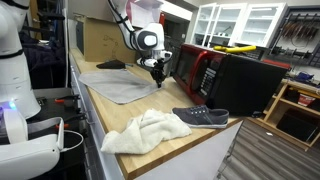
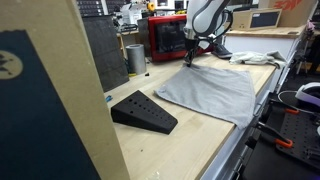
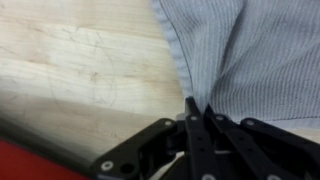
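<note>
A grey cloth (image 1: 120,85) lies spread on the wooden table (image 1: 150,105); it also shows in the exterior view (image 2: 215,90) and in the wrist view (image 3: 250,50). My gripper (image 1: 157,72) is down at the cloth's far corner by the red microwave. In the wrist view the fingers (image 3: 198,108) are shut together, pinching the cloth's edge, and the fabric bunches up into folds at the fingertips. In the exterior view the gripper (image 2: 189,55) stands over that corner.
A red and black microwave (image 1: 215,75) stands right behind the gripper. A white towel (image 1: 148,132) and a dark shoe (image 1: 200,117) lie near the table's front. A black wedge (image 2: 143,112) and a metal cup (image 2: 135,58) sit at the other end.
</note>
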Robot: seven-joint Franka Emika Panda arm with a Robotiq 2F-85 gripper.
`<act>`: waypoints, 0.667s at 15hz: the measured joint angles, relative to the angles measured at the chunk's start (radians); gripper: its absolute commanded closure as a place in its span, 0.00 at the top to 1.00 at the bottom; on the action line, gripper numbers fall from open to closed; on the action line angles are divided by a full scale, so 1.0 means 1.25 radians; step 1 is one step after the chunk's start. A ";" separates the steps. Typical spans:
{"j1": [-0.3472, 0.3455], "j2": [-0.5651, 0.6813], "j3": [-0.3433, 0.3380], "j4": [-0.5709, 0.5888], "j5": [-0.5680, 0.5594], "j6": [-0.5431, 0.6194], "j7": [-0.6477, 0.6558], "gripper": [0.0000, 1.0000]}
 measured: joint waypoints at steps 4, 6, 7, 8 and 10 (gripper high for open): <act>0.025 0.000 -0.061 0.018 -0.103 0.005 0.078 0.01; 0.033 0.000 -0.094 0.025 -0.152 0.007 0.115 0.28; 0.035 0.000 -0.109 0.028 -0.174 0.008 0.132 0.29; 0.037 0.000 -0.121 0.031 -0.194 0.009 0.150 0.35; 0.045 -0.001 -0.141 0.038 -0.235 0.013 0.191 0.51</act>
